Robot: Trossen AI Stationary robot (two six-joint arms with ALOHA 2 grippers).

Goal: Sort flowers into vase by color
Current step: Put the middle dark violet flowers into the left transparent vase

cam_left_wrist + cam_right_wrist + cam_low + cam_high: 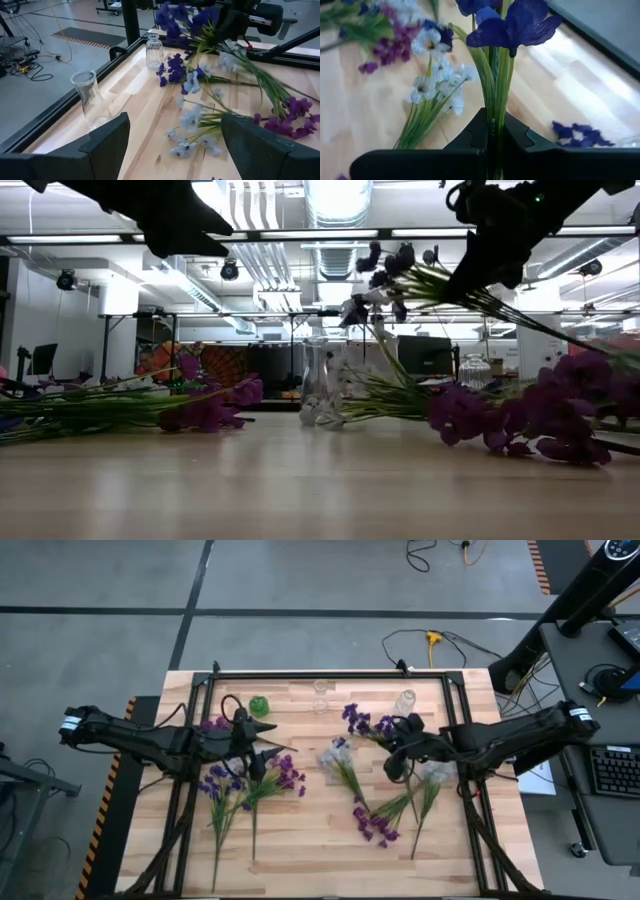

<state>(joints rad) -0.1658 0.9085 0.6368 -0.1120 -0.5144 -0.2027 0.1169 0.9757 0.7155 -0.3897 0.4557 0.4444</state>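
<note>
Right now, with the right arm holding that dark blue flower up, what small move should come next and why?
Probably carry it toward a glass vase at the table's far edge. The right gripper is shut on the dark blue sprig, lifted off the table, and its stem is not in any vase yet. The left gripper hangs open above the wood, holding nothing.

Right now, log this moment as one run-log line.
right gripper: shut on dark blue flower sprig, lifted off table | left gripper: open, empty, above table | glass vases: empty
</note>
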